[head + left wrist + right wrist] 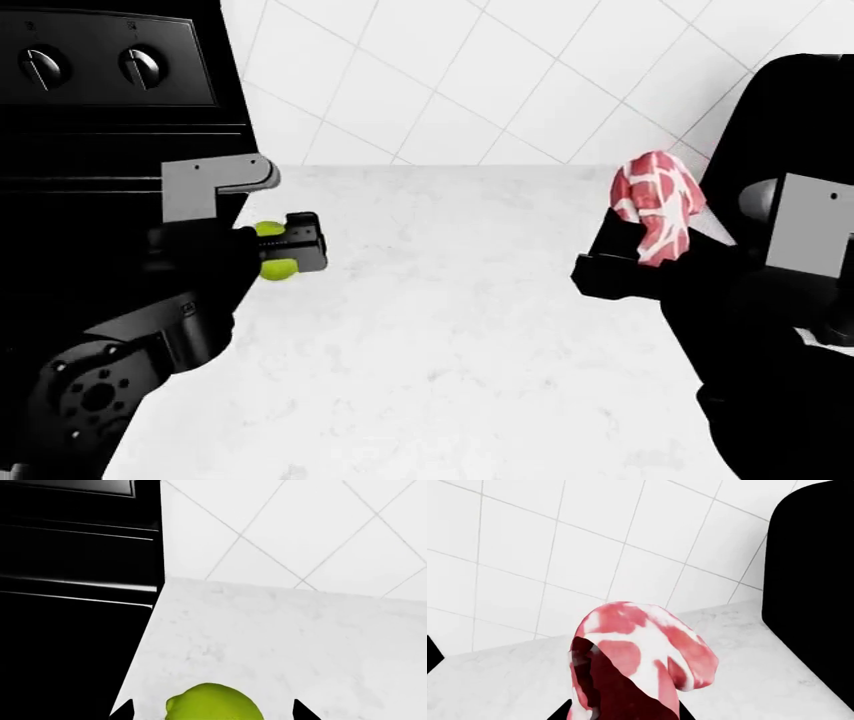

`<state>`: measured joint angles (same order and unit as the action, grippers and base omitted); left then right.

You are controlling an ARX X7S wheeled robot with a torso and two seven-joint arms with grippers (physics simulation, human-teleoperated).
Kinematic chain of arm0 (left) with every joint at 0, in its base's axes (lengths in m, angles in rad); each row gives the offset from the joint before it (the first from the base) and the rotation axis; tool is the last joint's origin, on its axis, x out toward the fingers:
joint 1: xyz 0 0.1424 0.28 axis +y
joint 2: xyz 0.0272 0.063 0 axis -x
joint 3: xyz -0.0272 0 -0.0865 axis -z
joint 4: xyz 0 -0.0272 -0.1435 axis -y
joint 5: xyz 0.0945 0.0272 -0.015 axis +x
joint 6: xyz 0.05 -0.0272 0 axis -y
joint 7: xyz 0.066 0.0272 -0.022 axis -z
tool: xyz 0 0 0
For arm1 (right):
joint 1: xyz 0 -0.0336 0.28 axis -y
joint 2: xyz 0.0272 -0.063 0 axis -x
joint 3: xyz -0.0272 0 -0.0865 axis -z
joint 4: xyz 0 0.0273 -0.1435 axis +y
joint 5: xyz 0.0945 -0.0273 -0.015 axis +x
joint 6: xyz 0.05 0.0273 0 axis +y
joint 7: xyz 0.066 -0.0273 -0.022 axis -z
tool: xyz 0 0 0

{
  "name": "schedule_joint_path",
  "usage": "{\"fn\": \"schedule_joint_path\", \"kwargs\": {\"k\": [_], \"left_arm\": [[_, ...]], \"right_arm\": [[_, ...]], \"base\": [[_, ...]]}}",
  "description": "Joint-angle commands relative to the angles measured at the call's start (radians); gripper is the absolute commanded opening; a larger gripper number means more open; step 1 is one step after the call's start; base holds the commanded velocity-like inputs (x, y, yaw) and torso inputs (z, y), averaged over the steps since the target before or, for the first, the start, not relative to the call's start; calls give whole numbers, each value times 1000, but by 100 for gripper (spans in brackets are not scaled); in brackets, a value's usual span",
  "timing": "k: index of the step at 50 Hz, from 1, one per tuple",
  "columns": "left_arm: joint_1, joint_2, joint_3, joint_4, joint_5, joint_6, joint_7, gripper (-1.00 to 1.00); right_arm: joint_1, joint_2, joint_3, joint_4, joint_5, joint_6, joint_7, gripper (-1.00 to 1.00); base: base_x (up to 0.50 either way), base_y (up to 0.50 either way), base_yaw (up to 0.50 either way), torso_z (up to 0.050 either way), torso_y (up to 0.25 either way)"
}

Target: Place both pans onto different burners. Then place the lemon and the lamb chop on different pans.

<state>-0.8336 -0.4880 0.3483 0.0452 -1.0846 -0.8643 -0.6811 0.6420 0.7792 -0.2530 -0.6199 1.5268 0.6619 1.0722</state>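
My left gripper (pixel 287 250) is shut on the lemon (pixel 276 268), a small yellow-green fruit, and holds it over the white counter beside the black stove. In the left wrist view the lemon (pixel 213 700) sits between the two dark fingertips (pixel 124 711). My right gripper (pixel 625 268) is shut on the lamb chop (pixel 658 205), a pink-red slab with white fat lines that stands up out of the jaws. It fills the middle of the right wrist view (pixel 647 645). Both pans and both burners are out of view.
The black stove front with two knobs (pixel 140 65) fills the left side. A white marble counter (pixel 454 340) runs between my arms to a white tiled wall (pixel 454 80). A tall black shape (pixel 787 110) stands at the right.
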Motion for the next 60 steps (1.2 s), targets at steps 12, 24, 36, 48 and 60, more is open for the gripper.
{"fn": "schedule_joint_path", "kwargs": {"k": [12,24,36,48,60], "left_arm": [[-67,50,57,-174,41,-10,61,100],[-110,75,86,-290,71,-14,87,100],[-143,85,101,-332,83,-29,82,-100],[-89,53,53,-203,48,16,68,-100],[87,-70,-105,252,-123,37,-46,-100]], "right_arm": [[-27,0,9,-10,-14,-8,-18,-100],[-63,0,14,-5,-34,-26,-46,-100],[-89,3,23,0,-43,-42,-61,-100],[-103,7,17,-6,-91,-46,-79,-100],[-125,20,20,-72,-142,-62,-116,-100]], "base": [[0,0,0,0,0],[0,0,0,0,0],[0,0,0,0,1],[0,0,0,0,0],[0,0,0,0,1]]}}
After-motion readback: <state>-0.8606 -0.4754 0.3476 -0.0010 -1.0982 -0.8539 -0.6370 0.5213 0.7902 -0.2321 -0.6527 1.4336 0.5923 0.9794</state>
